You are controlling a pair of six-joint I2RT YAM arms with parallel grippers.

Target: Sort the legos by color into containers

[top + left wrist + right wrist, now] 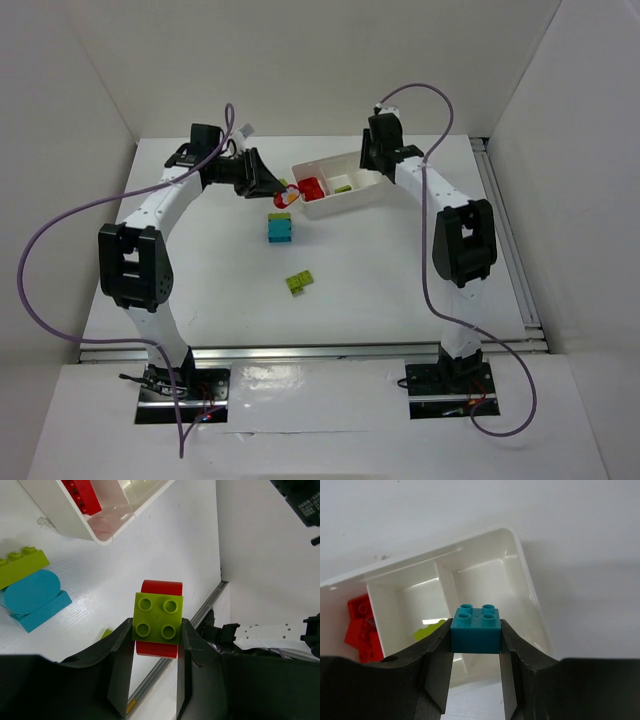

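Grasps secured, both sides.
Left gripper (156,632) clamps a lime-on-red stack (158,616) at frame centre; right gripper (476,641) pinches a cyan brick (476,630) at lower centre, over the white tray (534,590).

Both arms wear white shells over their long links, with chunky black housings at the joints. The left arm (160,205) shows at the left of the top view, the right arm (415,180) at the right. A thin purple cable (22,275) loops wide off the left arm toward the frame's left edge; a second purple cable (423,270) runs along the right arm. Each arm has a black base plate (180,392) at the bottom of the frame, with small red and orange wires. The left gripper (156,630) and right gripper (475,630) have matte black fingers (437,675), broad at the root, flat-faced at the tips
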